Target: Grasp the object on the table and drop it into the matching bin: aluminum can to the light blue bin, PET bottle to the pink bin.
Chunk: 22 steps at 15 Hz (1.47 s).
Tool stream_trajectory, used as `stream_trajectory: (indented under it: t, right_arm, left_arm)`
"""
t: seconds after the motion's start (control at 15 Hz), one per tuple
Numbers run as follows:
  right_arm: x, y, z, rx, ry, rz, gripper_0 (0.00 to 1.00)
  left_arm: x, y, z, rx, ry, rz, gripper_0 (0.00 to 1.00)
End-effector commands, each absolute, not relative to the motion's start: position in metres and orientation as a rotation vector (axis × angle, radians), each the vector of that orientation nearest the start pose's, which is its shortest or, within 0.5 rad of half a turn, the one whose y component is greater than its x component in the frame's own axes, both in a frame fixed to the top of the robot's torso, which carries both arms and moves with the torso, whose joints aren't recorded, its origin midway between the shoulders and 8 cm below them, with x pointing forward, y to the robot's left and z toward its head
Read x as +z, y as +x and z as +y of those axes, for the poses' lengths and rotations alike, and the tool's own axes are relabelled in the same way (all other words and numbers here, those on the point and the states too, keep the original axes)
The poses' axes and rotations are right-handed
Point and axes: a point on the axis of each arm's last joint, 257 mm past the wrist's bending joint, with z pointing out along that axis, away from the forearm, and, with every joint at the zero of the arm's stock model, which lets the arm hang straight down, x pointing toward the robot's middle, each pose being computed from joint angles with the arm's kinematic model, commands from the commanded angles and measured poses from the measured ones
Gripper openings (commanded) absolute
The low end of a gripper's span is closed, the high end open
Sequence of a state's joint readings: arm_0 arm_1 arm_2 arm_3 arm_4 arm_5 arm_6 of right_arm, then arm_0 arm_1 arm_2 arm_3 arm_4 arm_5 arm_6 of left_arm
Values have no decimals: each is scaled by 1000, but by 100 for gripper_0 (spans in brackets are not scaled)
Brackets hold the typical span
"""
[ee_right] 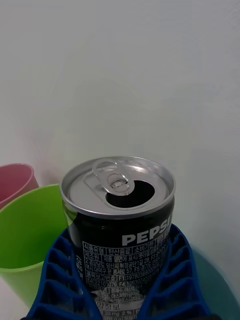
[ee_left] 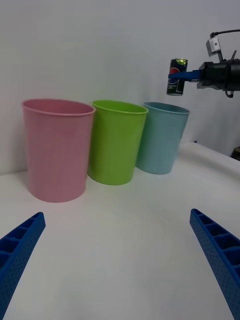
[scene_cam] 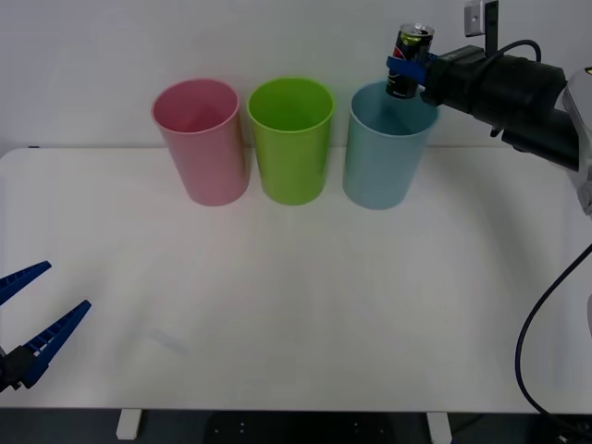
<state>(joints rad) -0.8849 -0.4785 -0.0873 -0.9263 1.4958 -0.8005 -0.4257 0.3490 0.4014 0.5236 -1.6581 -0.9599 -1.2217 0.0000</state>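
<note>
Opened dark aluminum can (scene_cam: 408, 61) held upright above light blue bin (scene_cam: 384, 157).

3 bins: 1 pink bin (scene_cam: 202, 139), 1 lime green bin (scene_cam: 290, 139), 1 light blue bin (scene_cam: 384, 153); 1 aluminum can (scene_cam: 409, 61); 2 claws: left claw (scene_cam: 35, 319), right claw (scene_cam: 407, 68); 1 counter (scene_cam: 296, 305).

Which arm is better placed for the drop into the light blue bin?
The right. Its claw already holds the aluminum can upright above the light blue bin. The left claw sits open, above the table's near left edge.
</note>
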Motion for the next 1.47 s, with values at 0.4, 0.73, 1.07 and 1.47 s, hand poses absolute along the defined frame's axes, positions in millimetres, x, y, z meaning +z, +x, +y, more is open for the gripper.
stream_trajectory:
  t: [0.4,0.73,1.07,1.47]
  right_arm:
    - [5,680,-160,507,-588,1449,100]
    - [3,677,-160,514,-594,1438,100]
    - [-10,647,-159,500,-645,1396,100]
    - [-61,566,-159,589,-794,1388,100]
  left_arm:
    - [-169,342,330,-567,465,1441,100]
    - [-169,342,330,-567,465,1441,100]
    - [-169,342,330,-567,465,1441,100]
    - [-169,342,330,-567,465,1441,100]
